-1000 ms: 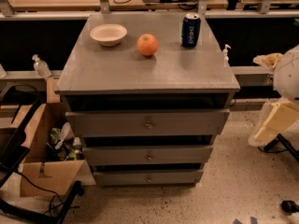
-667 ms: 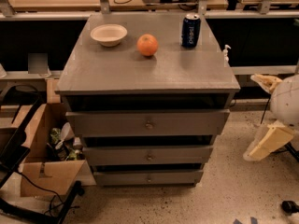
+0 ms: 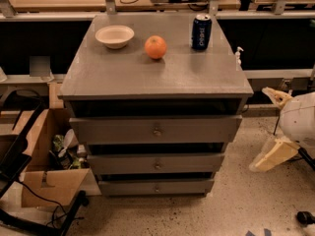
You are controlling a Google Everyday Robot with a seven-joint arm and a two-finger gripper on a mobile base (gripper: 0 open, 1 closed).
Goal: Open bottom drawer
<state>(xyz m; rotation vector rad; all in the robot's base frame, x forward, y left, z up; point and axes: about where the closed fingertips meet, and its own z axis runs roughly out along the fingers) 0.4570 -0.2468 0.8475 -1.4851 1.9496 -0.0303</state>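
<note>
The grey cabinet (image 3: 157,73) has three wide drawers. The bottom drawer (image 3: 123,187) is the lowest; its flat grey front sits flush and closed, with a small round knob (image 3: 157,187) at its centre. My gripper (image 3: 266,128) hangs at the right edge of the view beside the cabinet, at about the height of the upper two drawers. It is open and empty. Its cream fingers (image 3: 269,156) are spread, one pointing left and one pointing down-left. It is well right of the knob and touches nothing.
A white bowl (image 3: 114,36), an orange (image 3: 155,47) and a blue can (image 3: 201,31) stand on the cabinet top. An open cardboard box (image 3: 47,161) with clutter and cables sits on the floor to the left. Speckled floor lies in front and to the right.
My gripper has dropped lower beside the cabinet and shifted slightly left. The drawers have not moved.
</note>
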